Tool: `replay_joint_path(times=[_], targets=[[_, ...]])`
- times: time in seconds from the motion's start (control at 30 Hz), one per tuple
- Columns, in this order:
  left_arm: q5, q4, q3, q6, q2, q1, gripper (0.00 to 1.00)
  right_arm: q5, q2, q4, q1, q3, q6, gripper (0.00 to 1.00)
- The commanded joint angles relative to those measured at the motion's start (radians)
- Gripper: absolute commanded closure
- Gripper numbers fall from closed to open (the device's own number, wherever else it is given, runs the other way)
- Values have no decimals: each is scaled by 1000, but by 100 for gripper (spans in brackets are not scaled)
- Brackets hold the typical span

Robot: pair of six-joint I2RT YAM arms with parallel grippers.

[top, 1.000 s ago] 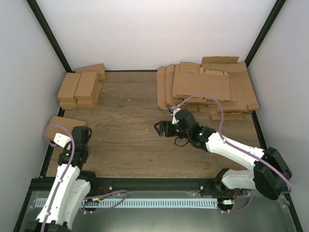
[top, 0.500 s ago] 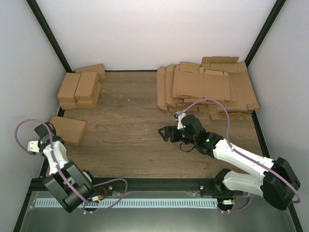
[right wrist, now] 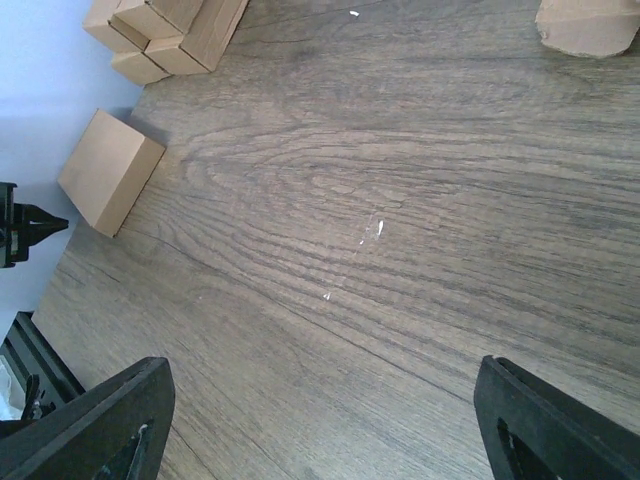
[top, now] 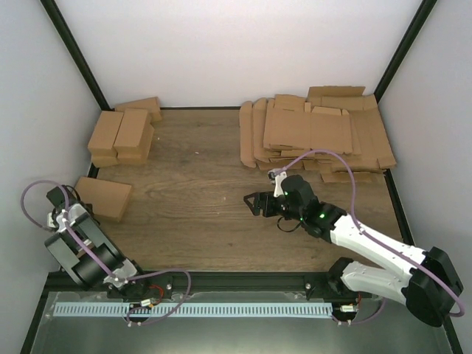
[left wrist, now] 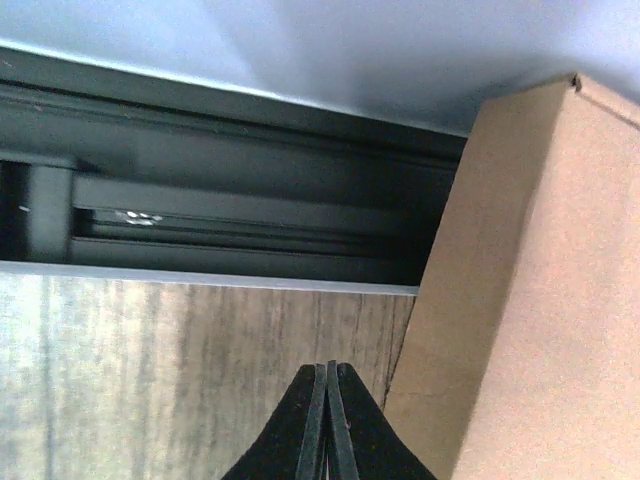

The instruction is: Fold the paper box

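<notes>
We locate the paper box [top: 103, 198] at 9 o'clock on the worktop [top: 192, 228], close to its left edge. It is plain brown cardboard, closed into a shallow rectangular block with flat faces and no flap standing up. It lies flat, turned slightly out of square with the worktop edge. In the left wrist view, one of its corners shows in front of the dark frame rail [left wrist: 250, 150].

The left end effector [left wrist: 327, 380] has its fingers pressed together and holds nothing. Its tips sit just beside the box's edge without touching it. The right end effector [top: 253, 202] has its jaws spread wide and empty. It sits over bare wood near the centre and points toward 9 o'clock.

A group of finished boxes [top: 122, 133] occupies the 10 o'clock corner, separated from the paper box by a strip of bare wood. A heap of flat blanks [top: 317, 136] covers the 1 o'clock area, and its near edge lies close to the right end effector.

White walls [top: 243, 51] bound the worktop at 9, 12 and 3 o'clock. We find open wood from the paper box across the centre and toward 6 o'clock.
</notes>
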Motion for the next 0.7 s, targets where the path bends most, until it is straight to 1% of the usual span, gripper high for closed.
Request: replay_joint_path(times=[0.0, 0.2, 0.4, 0.53, 0.67], targets=[[90, 64, 21, -74, 55, -19, 96, 24, -30, -10, -5, 13, -15, 16], [108, 126, 27, -152, 111, -66, 96, 48, -47, -22, -5, 25, -35, 16], [116, 170, 63, -228, 209, -136, 96, 69, -37, -40, -5, 56, -44, 16], [88, 177, 118, -240, 279, -151, 96, 77, -34, -57, -5, 67, -43, 16], [90, 172, 183, -244, 359, -169, 96, 88, -41, -61, -5, 67, -43, 16]])
